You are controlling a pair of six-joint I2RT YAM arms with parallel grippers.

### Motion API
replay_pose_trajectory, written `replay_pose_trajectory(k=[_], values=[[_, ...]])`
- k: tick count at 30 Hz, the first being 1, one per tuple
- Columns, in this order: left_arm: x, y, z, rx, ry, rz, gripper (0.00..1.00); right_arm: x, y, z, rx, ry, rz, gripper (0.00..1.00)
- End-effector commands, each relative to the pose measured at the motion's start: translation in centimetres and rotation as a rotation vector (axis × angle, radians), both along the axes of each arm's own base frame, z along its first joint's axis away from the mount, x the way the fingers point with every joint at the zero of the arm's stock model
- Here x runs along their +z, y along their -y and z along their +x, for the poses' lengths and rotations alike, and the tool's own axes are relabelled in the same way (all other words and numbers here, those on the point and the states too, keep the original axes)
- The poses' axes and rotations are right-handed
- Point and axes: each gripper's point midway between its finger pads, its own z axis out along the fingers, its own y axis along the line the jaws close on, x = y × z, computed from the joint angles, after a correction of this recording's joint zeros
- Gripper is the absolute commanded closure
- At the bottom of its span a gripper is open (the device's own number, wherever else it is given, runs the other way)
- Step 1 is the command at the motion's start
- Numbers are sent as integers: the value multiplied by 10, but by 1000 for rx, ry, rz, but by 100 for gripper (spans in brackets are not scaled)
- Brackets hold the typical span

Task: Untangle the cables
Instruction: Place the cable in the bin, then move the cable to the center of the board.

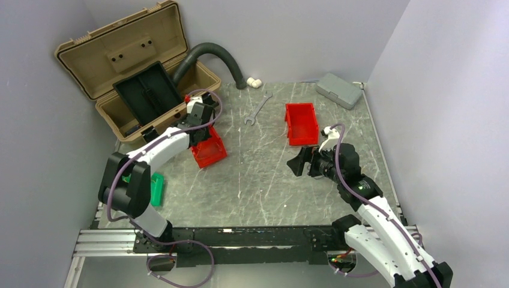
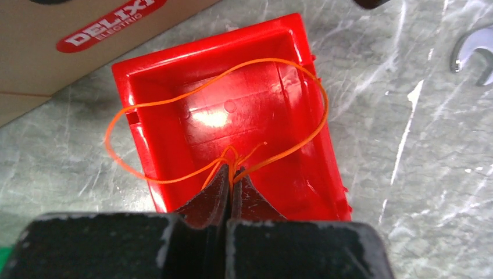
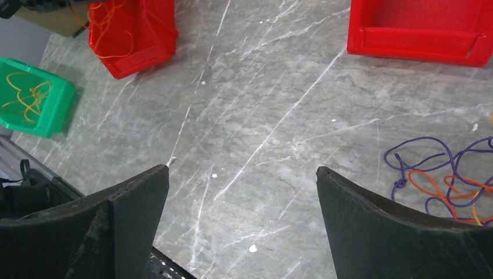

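Note:
My left gripper (image 2: 232, 171) is shut on a thin orange wire (image 2: 273, 58) and holds it over a red bin (image 2: 256, 104); the wire's loop spreads across the bin and past its left rim. In the top view this gripper (image 1: 201, 117) is above that bin (image 1: 210, 153). The cables (image 3: 442, 180), a loose tangle of purple, orange and a little yellow wire, lie on the table at the right edge of the right wrist view. My right gripper (image 3: 242, 168) is open and empty, to their left. In the top view the right arm (image 1: 300, 162) hides the tangle.
A green bin (image 3: 55, 110) with yellow wire stands at the near left (image 1: 157, 189). A second red bin (image 1: 300, 123), a wrench (image 1: 258, 108), a grey case (image 1: 339, 90), an open tan toolbox (image 1: 138, 72) and a grey hose (image 1: 210, 53) are at the back.

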Motion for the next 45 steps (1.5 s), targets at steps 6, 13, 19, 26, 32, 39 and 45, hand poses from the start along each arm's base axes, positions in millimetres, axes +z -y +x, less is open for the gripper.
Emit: replay_pose_trajectory(k=[6, 13, 19, 26, 32, 39, 45], values=[[-61, 19, 0, -4, -119, -66, 100, 17, 4, 6, -34, 31, -5, 1], [-63, 27, -1, -42, -205, -77, 84, 13, 8, 7, -47, 17, -29, 0], [-19, 14, -16, -52, -119, -67, 57, -12, 27, 8, -148, -75, -110, 0], [26, 21, -39, -144, -43, -119, 33, -21, 46, 13, -286, -110, -137, 0], [61, 33, -67, -233, 89, -247, 1, -28, 71, 19, -465, -168, -166, 0], [65, 71, -113, -390, 263, -315, 1, -13, 103, 27, -680, -211, -245, 0], [67, 92, -135, -517, 348, -281, 1, -36, 129, 34, -708, -275, -288, 0]])
